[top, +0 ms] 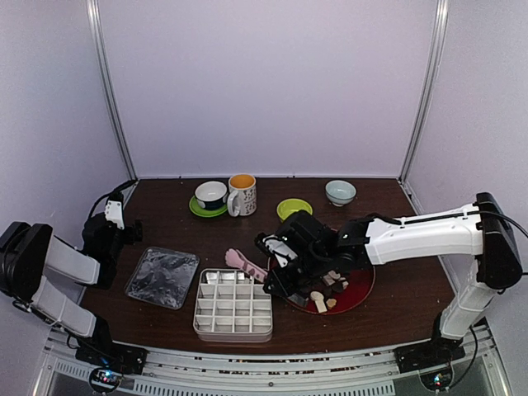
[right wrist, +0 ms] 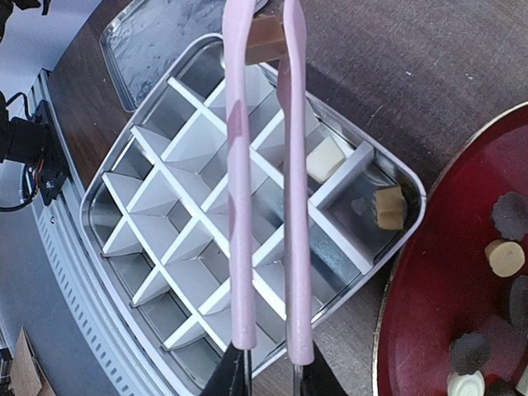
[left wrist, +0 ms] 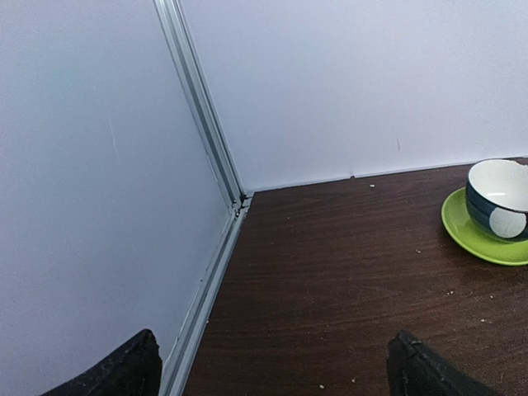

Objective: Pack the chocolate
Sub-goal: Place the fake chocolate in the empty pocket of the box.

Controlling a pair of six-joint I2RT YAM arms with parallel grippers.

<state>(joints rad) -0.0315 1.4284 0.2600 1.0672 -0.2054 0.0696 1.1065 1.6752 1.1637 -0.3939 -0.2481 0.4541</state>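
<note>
My right gripper (top: 285, 266) (right wrist: 271, 375) is shut on pink tongs (right wrist: 239, 206) (top: 245, 264). The tongs pinch a tan chocolate piece (right wrist: 266, 40) at their tip, above the far edge of the silver divided tray (top: 233, 328) (right wrist: 99, 198). Two chocolates lie in tray cells on the plate's side: a cream one (right wrist: 324, 158) and a tan one (right wrist: 388, 206). Several more chocolates (top: 328, 289) (right wrist: 503, 257) lie on the red plate (top: 359, 295) (right wrist: 429, 313) right of the tray. My left gripper (top: 124, 223) (left wrist: 272, 363) is open and empty at the far left, near the wall.
A clear tray lid (top: 162, 276) lies left of the tray. At the back stand a cup (top: 211, 195) (left wrist: 499, 198) on a green saucer (left wrist: 474, 235), a mug (top: 242, 195), a second green saucer (top: 294, 208) and a pale bowl (top: 340, 191).
</note>
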